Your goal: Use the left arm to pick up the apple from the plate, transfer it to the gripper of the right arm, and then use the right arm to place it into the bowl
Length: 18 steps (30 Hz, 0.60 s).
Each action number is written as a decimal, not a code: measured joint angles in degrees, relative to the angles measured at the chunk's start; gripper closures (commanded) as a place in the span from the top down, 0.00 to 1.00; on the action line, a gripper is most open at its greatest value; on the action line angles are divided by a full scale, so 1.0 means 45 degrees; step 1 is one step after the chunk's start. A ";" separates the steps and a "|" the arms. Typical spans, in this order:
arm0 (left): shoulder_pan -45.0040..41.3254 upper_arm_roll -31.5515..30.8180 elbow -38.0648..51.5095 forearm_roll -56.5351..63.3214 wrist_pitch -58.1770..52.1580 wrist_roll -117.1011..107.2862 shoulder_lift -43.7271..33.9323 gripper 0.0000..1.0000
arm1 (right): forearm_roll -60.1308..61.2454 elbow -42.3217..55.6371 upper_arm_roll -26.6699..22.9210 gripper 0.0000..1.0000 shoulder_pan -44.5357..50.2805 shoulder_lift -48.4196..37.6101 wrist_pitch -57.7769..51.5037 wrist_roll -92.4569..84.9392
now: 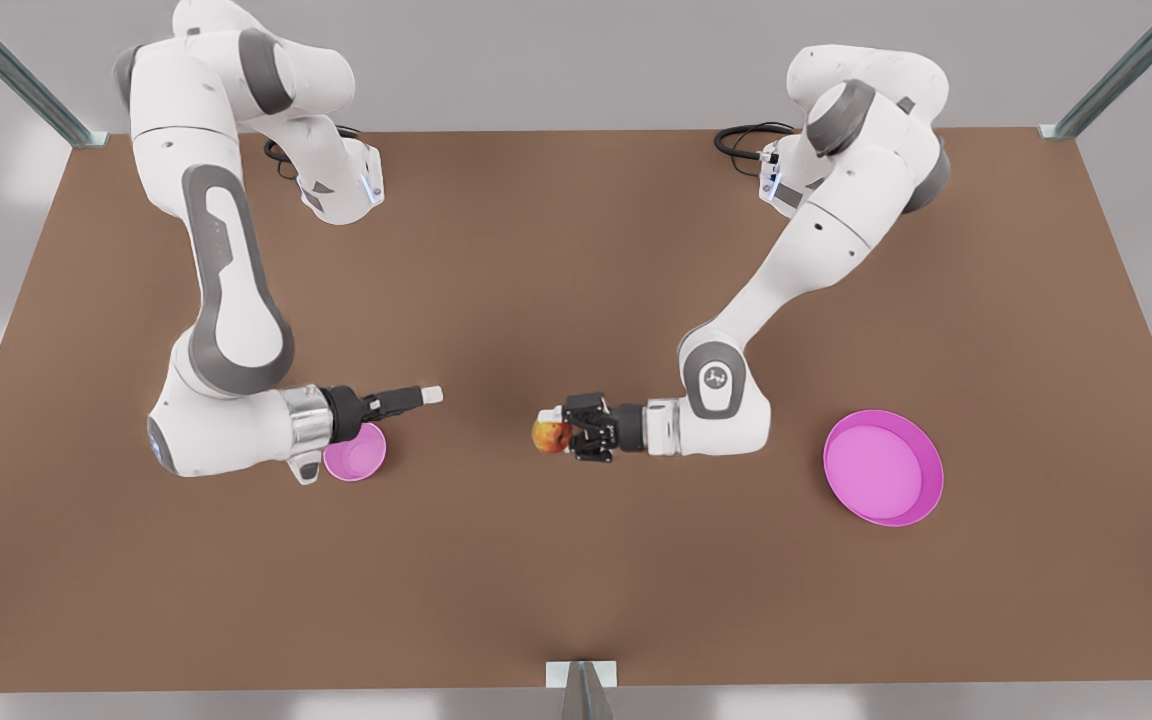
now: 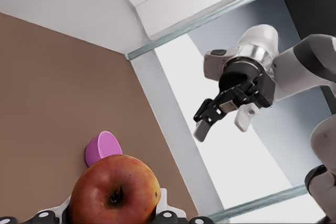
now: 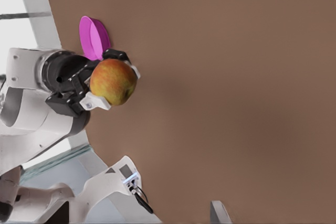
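Front view first: the left hand [image 1: 558, 437], on the arm at the front view's right, pinches the apple [image 1: 549, 436] between its fingers and holds it out sideways above the brown desk [image 1: 576, 580]. The apple is in the air, well apart from the wide pink plate [image 1: 883, 468], which sits on the desk beyond that arm's wrist. Across from the apple, the right hand [image 1: 424, 395] points straight at it, on the arm with the silver wrist ring. Its fingers stand spread with nothing between them, and a clear gap of bare desk separates them from the apple. Just beside that right wrist sits the small pink bowl [image 1: 356, 453], partly tucked under the hand.

Over to the left wrist view: the apple [image 2: 115, 191] sits right up close, stem dimple facing the camera, with the left hand's pads pressing either side of it. Past the apple the bowl [image 2: 102, 147] peeks out on the desk [image 2: 52, 87]. Farther off, the right hand [image 2: 223, 121] faces the apple, its fingers parted.

Right wrist view now: the apple [image 3: 113, 81] is clamped in the left hand [image 3: 107, 85], red-orange with a yellowish patch. The plate [image 3: 94, 38] shows edge-on behind that hand, well clear of the apple.
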 measured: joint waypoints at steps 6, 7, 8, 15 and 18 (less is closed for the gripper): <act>-0.0182 -0.0015 0.0153 -0.0152 0.0043 0.3104 0.0112 0.67 | 0.2243 -0.0661 0.0013 1.00 0.0004 0.1343 0.1175 -0.1711; -0.0186 -0.0016 0.0171 -0.0164 0.0047 0.3536 0.0138 0.67 | 0.2415 -0.0780 0.0127 1.00 0.0080 0.1361 0.1550 -0.2005; -0.0217 -0.0015 0.0236 -0.0179 0.0050 0.3946 0.0205 0.67 | 0.2548 -0.0860 0.0307 1.00 0.0143 0.1372 0.1954 -0.2283; -0.0525 -0.0035 0.0800 -0.0245 0.0121 0.6278 0.0716 0.67 | 0.3558 -0.1827 0.1550 1.00 0.0220 0.1374 0.4550 -0.3910; -0.0538 -0.0035 0.0838 -0.0297 0.0154 0.7038 0.0758 0.67 | 0.4436 -0.2424 0.1726 1.00 0.0127 0.1396 0.5308 -0.4614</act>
